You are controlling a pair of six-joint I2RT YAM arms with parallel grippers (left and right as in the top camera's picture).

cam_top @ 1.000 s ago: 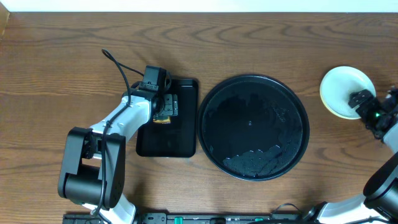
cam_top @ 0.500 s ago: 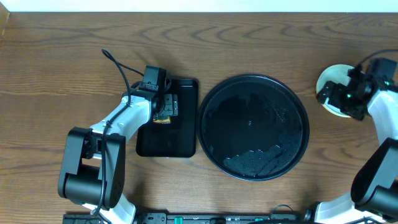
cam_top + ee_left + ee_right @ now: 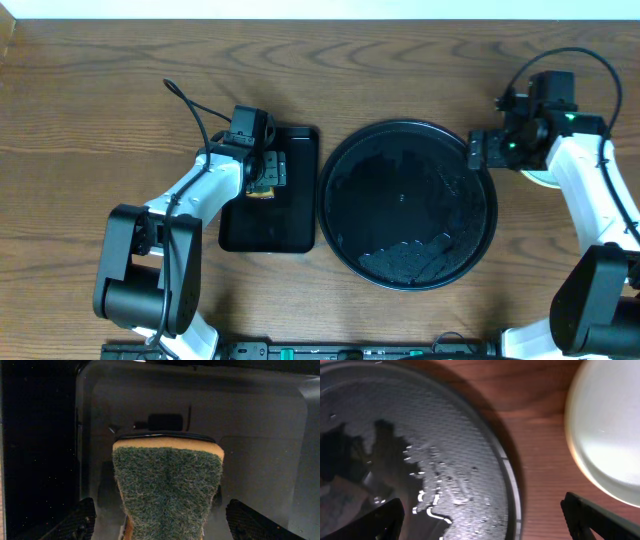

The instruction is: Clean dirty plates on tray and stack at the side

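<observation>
The round black tray lies at the table's middle, wet and shiny, with no plate on it. A pale plate rests on the wood to the tray's right. From overhead only a sliver of the plate shows under my right arm. My right gripper hangs open over the tray's upper right rim, nothing between its fingers. My left gripper stands open astride a green-topped yellow sponge, with a gap on each side.
The sponge lies in a small rectangular black tray left of the round one. Bare wooden table surrounds both trays. My right arm runs down the right edge.
My right gripper swung from the plate at the far right to the left, onto the round tray's rim, still open. The plate stayed on the wood. The left arm has not moved.
</observation>
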